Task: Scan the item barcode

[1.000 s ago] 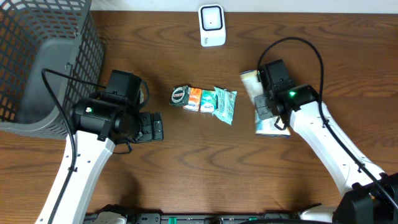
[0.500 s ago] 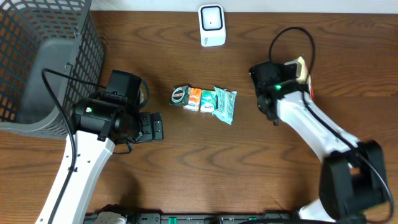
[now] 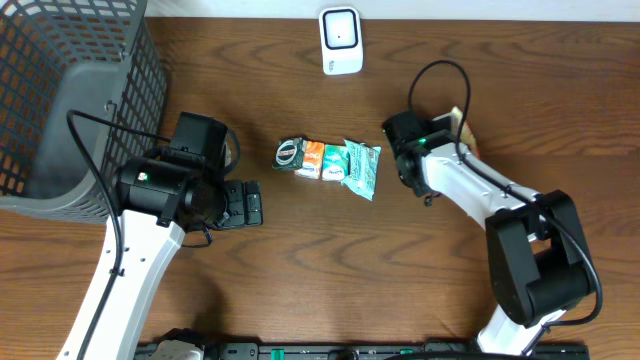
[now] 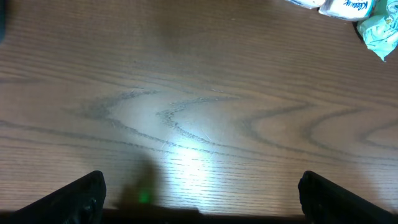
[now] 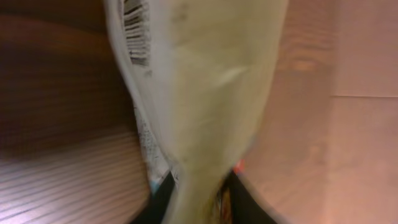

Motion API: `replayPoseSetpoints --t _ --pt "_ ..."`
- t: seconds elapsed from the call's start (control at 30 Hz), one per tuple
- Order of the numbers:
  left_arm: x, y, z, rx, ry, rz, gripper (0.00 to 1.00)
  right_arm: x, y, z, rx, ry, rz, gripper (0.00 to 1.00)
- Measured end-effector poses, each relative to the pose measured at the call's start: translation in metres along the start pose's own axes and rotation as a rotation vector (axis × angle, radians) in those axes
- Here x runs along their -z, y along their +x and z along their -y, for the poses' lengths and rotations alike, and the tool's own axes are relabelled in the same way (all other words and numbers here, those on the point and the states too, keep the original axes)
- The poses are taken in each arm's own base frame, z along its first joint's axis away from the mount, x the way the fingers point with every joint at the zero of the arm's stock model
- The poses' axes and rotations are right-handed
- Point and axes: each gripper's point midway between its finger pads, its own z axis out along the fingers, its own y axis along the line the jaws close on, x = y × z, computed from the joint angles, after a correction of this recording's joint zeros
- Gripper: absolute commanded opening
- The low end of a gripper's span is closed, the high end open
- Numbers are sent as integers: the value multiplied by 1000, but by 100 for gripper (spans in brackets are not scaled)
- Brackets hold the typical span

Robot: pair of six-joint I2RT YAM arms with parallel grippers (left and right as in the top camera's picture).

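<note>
The item is a pale, soft pouch with a barcode near its top left edge. It fills the blurred right wrist view. My right gripper is opening at its narrow lower end, a black jaw on each side. From overhead, the right gripper is right of centre, and only a pale sliver of the item shows behind the wrist. The white scanner stands at the table's far edge. My left gripper stands open over bare wood, its fingertips far apart with nothing between them.
A row of small packets ending in a teal one lies mid-table, between the two grippers. Their edges show at the top right of the left wrist view as the packets. A dark mesh basket fills the far left corner.
The right arm has swung left and turned the item from lying flat beside it to edge-on behind the wrist. The left arm has not moved.
</note>
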Motion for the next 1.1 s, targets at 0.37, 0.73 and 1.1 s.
replayPoseSetpoints --t 0.37,0.73,1.1 --pt "0 0 0 0 0 0 98 49 -15 -57 22 -375 -32 68" --pt "0 0 0 0 0 0 98 41 -80 36 -239 -612 -24 85" --pt "0 0 0 0 0 0 98 -20 -48 55 -314 -926 -45 92"
